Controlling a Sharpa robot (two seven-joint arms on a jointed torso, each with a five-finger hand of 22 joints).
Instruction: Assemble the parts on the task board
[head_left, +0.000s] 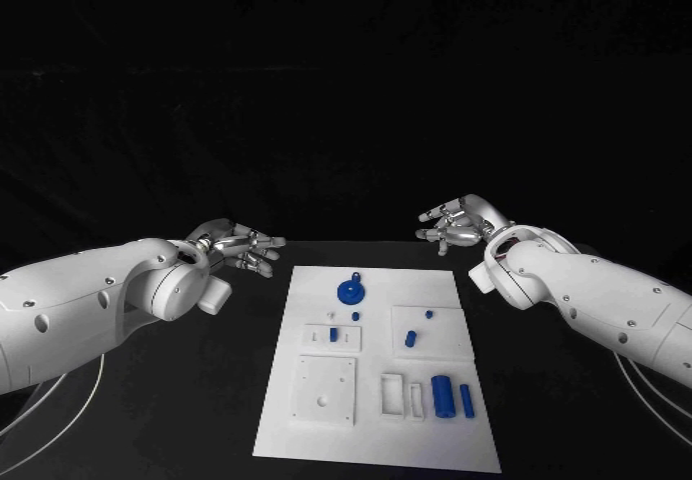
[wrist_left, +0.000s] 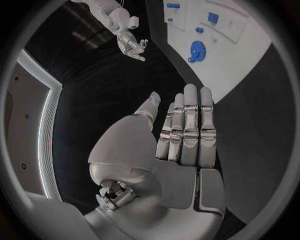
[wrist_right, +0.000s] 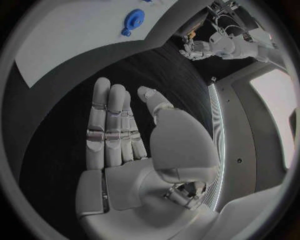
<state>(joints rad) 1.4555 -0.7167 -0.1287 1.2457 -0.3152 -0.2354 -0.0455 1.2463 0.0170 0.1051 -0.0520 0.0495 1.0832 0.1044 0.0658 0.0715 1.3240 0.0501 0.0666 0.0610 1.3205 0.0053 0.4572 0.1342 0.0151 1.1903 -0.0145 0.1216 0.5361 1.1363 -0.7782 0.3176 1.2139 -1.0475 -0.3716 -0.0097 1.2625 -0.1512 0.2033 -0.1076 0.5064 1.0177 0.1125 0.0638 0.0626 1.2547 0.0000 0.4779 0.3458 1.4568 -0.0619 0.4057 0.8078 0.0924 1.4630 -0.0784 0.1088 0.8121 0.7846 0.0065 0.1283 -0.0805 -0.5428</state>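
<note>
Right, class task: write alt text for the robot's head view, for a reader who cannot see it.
A white task board lies on a black table with small blue parts on it, a blue gear farthest from the robot. The left hand and right hand hover open beside the board's far corners, holding nothing.

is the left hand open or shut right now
Open. In the left wrist view the left hand holds nothing, its fingers out straight over the black table.
</note>
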